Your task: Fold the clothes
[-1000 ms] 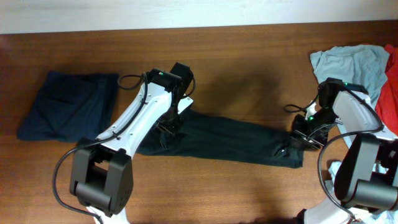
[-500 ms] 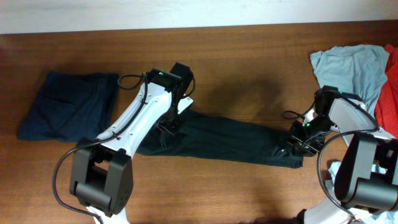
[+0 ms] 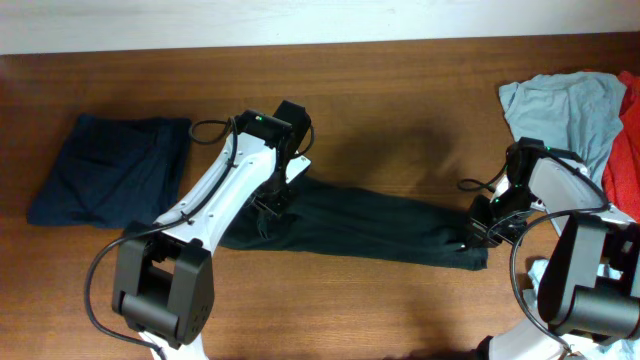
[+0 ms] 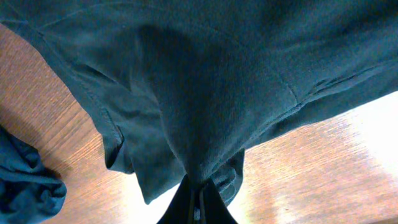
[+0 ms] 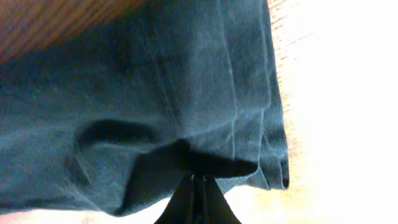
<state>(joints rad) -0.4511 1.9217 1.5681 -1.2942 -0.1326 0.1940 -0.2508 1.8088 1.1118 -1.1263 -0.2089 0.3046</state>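
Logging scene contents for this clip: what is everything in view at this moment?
dark shirt: 1, blackish, table centre, stretched between both grippers
navy garment: 1, dark navy, folded, far left
light-blue garment: 1, light blue, rumpled, top right
red garment: 1, red, right edge, partly cut off
table: 1, brown wood, under everything
left gripper: 1, black, shut on the dark shirt's left end
right gripper: 1, black, shut on its right end

A black T-shirt [image 3: 370, 225], dark-navy garment [image 3: 110, 170], light-blue garment [image 3: 560, 105], red garment [image 3: 628, 145], brown wood-grained table [image 3: 400, 100].
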